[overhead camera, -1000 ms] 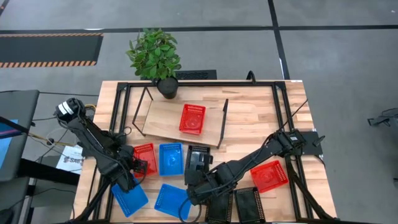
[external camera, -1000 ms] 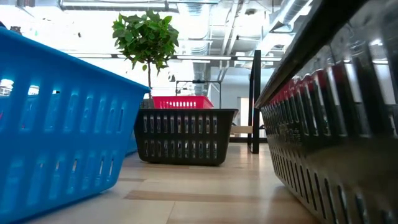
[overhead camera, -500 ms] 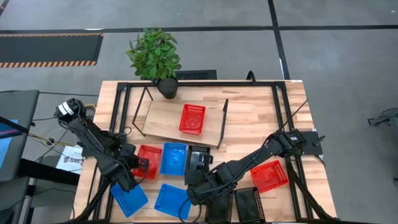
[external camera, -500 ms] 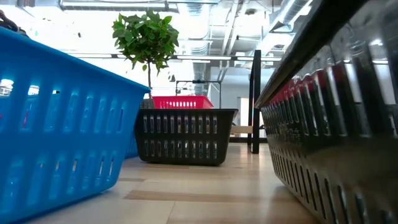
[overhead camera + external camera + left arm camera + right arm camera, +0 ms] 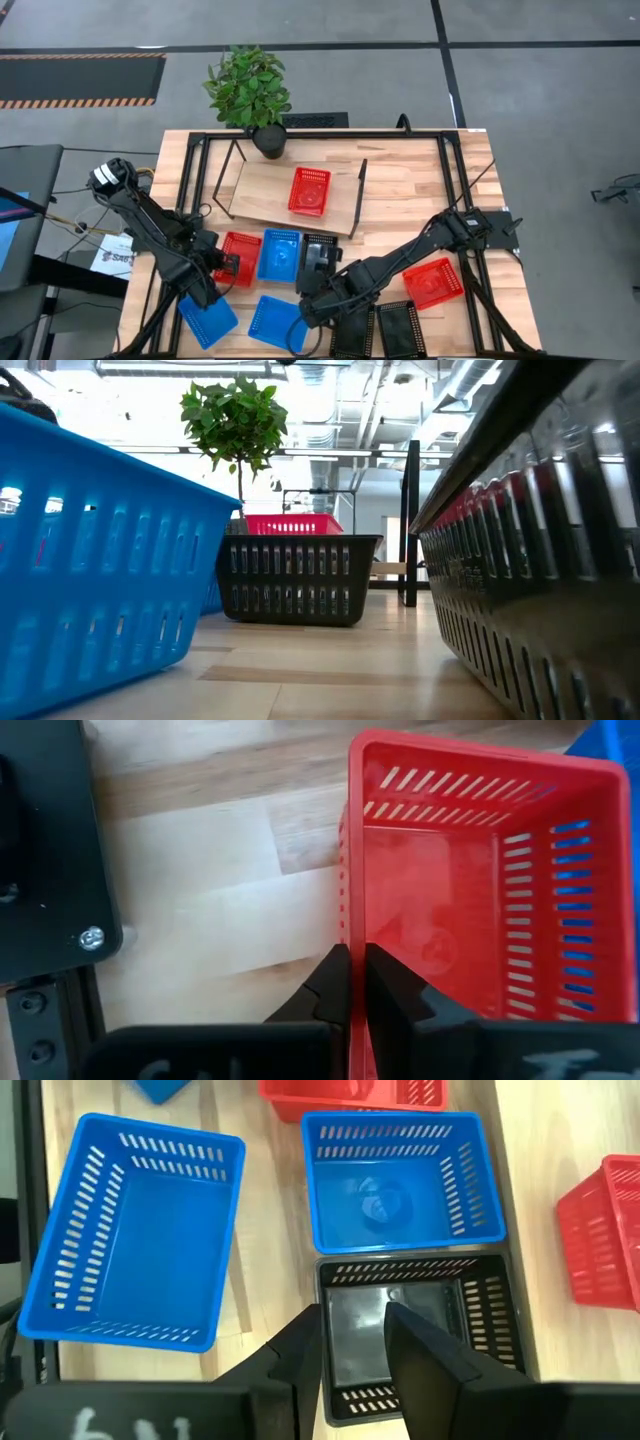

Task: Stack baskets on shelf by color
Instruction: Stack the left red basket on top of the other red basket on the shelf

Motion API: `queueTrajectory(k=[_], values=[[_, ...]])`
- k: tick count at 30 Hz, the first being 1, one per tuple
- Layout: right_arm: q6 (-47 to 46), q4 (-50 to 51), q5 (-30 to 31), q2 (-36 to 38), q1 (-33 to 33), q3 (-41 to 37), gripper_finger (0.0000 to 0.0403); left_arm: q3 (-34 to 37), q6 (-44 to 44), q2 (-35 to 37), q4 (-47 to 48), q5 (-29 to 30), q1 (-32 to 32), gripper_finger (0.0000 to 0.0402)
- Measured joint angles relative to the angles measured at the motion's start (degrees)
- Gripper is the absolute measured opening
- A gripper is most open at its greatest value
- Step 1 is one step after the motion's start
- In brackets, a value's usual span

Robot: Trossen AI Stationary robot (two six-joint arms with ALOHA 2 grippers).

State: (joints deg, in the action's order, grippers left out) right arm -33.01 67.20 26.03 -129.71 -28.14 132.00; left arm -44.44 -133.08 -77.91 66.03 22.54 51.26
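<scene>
My left gripper is shut on a red basket at the table's near left. A blue basket and a black basket stand in a row to its right. My right gripper is open above the black basket. One finger is outside its left wall and the other is over its floor. I see no touch. Another red basket rests flat on the shelf. My left gripper pinches the red basket's wall on the table's left side, with one finger inside the basket and one outside. The fingers come from above, pointing down. The basket stands upright with its bottom on the table.
Two blue baskets lie near the front edge, with two black ones beside them. A red basket sits at the right. A potted plant stands at the far edge behind the shelf.
My left gripper has moved a little toward the table's right edge. The red basket has slid slightly that way, closer to the blue basket beside it. The right arm has kept still.
</scene>
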Motion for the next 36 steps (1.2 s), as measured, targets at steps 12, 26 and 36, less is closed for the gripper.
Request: queueTrajectory(k=[12, 26, 36], values=[[-0.58, -0.56, 2.60, 0.00, 1.35, 0.00, 0.0130, -5.35, -0.03, 0.02, 6.58, 3.43, 0.53, 0.0000], [-4.00, 7.65, 2.78, 2.68, 1.17, -0.04, 0.0121, -14.08, 1.98, 0.00, 16.46, 9.34, 0.97, 0.0000], [-26.21, 7.58, 20.80, 3.78, 0.33, -0.02, 0.0123, -20.41, 0.55, 0.30, 24.04, 31.62, 0.16, 0.0000]])
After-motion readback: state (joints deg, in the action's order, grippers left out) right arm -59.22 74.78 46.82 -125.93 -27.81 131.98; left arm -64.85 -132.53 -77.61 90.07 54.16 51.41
